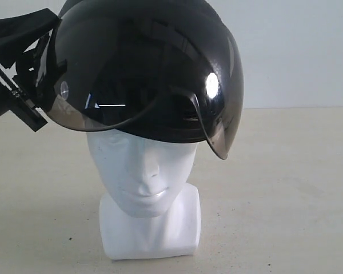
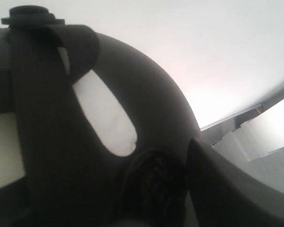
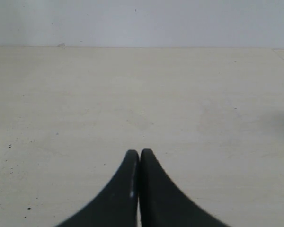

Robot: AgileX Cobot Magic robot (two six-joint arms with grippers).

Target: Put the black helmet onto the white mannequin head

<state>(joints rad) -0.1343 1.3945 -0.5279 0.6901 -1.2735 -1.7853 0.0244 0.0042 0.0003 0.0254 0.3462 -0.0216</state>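
The black helmet (image 1: 154, 68) sits tilted over the crown of the white mannequin head (image 1: 143, 171), its smoky visor (image 1: 217, 114) hanging down beside the face. Brow, nose and lips show below the rim. My left gripper (image 1: 34, 85) is shut on the helmet's side edge at the far left. Up close in the left wrist view, the helmet shell (image 2: 146, 90), a dark strap (image 2: 42, 118) and padded lining (image 2: 156, 184) fill the picture beside one finger (image 2: 227, 189). My right gripper (image 3: 140, 155) is shut on nothing, above bare table.
The beige table (image 1: 286, 188) spreads around the mannequin's blocky neck base (image 1: 151, 234). A pale wall (image 1: 297, 51) stands behind. The right arm does not appear in the exterior view.
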